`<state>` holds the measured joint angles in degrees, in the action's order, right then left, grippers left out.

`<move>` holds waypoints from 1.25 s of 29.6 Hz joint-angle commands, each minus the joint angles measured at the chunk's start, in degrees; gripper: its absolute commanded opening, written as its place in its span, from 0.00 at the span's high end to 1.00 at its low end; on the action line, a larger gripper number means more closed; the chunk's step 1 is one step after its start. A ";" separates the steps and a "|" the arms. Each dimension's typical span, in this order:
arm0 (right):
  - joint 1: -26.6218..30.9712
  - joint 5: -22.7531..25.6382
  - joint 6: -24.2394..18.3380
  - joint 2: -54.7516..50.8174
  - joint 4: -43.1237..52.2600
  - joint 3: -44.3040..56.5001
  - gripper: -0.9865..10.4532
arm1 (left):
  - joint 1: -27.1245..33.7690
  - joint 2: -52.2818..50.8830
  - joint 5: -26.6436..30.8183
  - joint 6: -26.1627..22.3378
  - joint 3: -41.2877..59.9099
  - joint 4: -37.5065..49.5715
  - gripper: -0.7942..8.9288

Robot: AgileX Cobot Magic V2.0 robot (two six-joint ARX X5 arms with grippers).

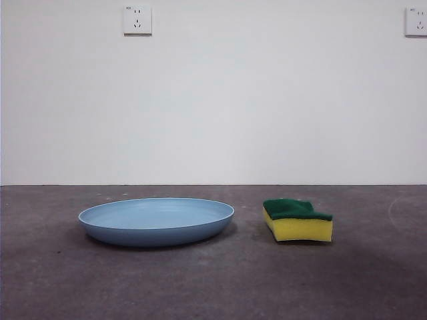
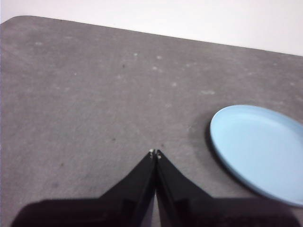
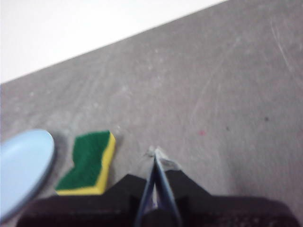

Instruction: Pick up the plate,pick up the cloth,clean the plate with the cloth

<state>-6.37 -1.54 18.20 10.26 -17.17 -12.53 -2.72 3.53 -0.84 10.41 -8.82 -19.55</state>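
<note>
— Where does the plate (image 1: 157, 221) sit?

— Flat on the grey table (image 1: 213, 287), right way up, nothing in it. I will use it as my landmark. In the front view the cloth (image 1: 297, 220) lies on the table near the plate's right side, with a strip of bare table between them, so they are apart. It is a yellow sponge block with its dark green layer facing up.

— And your left gripper (image 2: 155, 153)?

— It hangs above bare table beside the plate (image 2: 258, 151), off the rim, touching nothing. Its two black jaws are pressed together tip to tip, and nothing is between them.

— Your right gripper (image 3: 155, 152)?

— It is above bare table on the far side of the cloth (image 3: 88, 163) from the plate (image 3: 23, 165): the cloth lies between my jaws and the plate. Those jaws are closed too, meeting in a thin line with nothing gripped.

— Do your arms show in the front view?

— No, only the plate, the cloth, the white wall (image 1: 213, 100) behind them and two wall sockets (image 1: 137, 20) high up.
</note>
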 commanded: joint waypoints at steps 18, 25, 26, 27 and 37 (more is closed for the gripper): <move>-0.07 -21.33 -7.61 41.68 -7.80 -31.67 0.91 | 0.15 45.42 -17.79 -3.61 -30.88 -6.23 0.92; -0.07 -21.00 -7.58 48.54 -7.87 -33.77 0.63 | 0.09 54.51 -20.44 -2.27 -35.54 -4.17 0.56; -0.07 -20.98 -7.58 49.00 -7.89 -33.77 0.59 | 0.07 55.10 -21.11 -1.57 -35.54 -3.52 0.54; -0.07 -21.00 -7.56 49.27 -7.91 -33.77 0.58 | 0.04 55.76 -22.14 -1.16 -35.54 -2.73 0.54; -0.07 -21.09 -7.56 49.35 -8.26 -33.79 0.58 | -5.33 75.78 -23.12 -0.09 -43.36 1.84 0.54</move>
<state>-6.37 -22.52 11.11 59.59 -25.54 -46.06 -7.77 78.26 -24.05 10.57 -51.99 -17.82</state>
